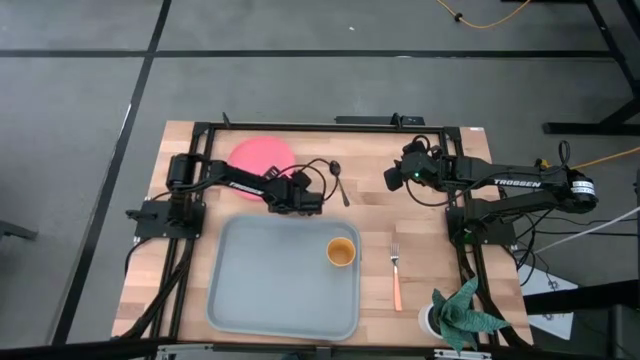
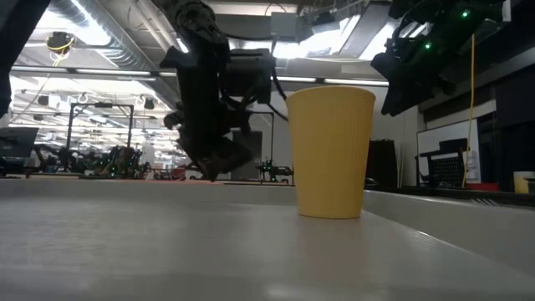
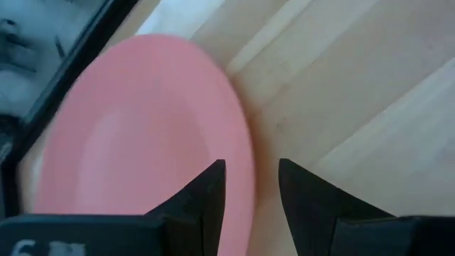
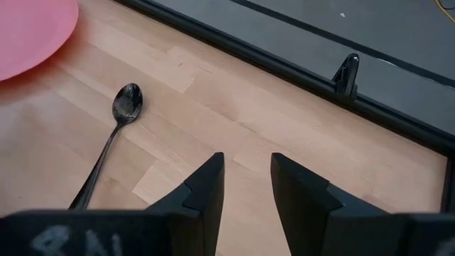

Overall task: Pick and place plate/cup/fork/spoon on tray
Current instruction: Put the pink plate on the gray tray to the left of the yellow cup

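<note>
High view gives me the tray [image 1: 250, 290] as my landmark, lying flat on the wooden counter [image 1: 420, 230] toward the near edge. I see the cup [image 1: 341, 252] standing upright inside the tray, close to its right rim and nearer the far right corner. The plate [image 1: 262, 156] is on the counter beyond the tray's far edge, toward its left half, well clear of the rim. The spoon [image 1: 341, 181] lies on the counter past the tray's far right corner, bowl pointing away from the tray. The fork [image 1: 395, 272] lies on the counter just beside the tray's right rim, roughly parallel to it, tines toward the far side and orange handle toward the near side.

My left gripper [image 1: 300, 196] sits just beyond the tray's far edge, between the plate and the spoon; from its wrist camera I see its fingers [image 3: 206, 203] parted, holding nothing, with the plate's rim [image 3: 142, 135] right in front of them. My right gripper [image 1: 395, 178] hovers over the counter past the tray's far right corner, to the right of the spoon; its fingers [image 4: 206, 192] are also spread and empty, with the spoon [image 4: 117, 135] lying off to the left of them.

A potted green plant [image 1: 462, 315] stands off the tray's near right corner.
</note>
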Robot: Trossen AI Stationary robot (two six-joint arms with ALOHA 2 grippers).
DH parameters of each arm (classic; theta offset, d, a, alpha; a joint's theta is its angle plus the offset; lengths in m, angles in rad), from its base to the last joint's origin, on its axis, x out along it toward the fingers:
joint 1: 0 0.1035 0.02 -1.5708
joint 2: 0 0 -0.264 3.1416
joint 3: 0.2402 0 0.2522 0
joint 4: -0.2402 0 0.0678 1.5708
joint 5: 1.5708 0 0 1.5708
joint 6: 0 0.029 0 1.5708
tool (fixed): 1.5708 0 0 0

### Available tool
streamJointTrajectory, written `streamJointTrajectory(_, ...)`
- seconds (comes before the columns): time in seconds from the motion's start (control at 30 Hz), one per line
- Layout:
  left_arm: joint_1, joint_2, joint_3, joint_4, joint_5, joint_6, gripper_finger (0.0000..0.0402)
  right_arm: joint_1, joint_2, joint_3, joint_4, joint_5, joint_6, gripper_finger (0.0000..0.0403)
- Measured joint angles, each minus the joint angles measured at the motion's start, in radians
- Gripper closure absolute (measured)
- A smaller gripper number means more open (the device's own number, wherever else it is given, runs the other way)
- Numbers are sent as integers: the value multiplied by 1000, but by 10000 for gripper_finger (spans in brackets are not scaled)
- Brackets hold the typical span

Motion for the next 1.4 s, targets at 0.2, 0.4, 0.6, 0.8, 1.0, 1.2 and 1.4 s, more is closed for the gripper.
streamJointTrajectory(0.2, -20, 29, 1, -24, -13, -5, 278, 0, 0, 0, 0, 0, 0, 282)
streamJointTrajectory(0.4, -20, 44, 2, -75, -1, -28, 278, 0, 0, 0, 0, 0, 0, 282)
streamJointTrajectory(0.6, -20, 40, -23, -115, 8, -49, 278, 0, 0, 0, 0, 0, 0, 282)
streamJointTrajectory(0.8, -17, 51, -66, -184, 12, -101, 278, 0, 0, 0, -1, 0, 0, 282)
streamJointTrajectory(1.0, -13, 45, -88, -236, 66, -100, 285, 0, 0, 0, -1, 0, 0, 282)
streamJointTrajectory(1.2, -12, 46, -94, -282, 70, -58, 382, 0, 0, 0, -4, 0, -1, 282)
streamJointTrajectory(1.4, -32, 47, -14, -484, 51, -24, 397, 0, 0, 0, -10, -3, -26, 282)
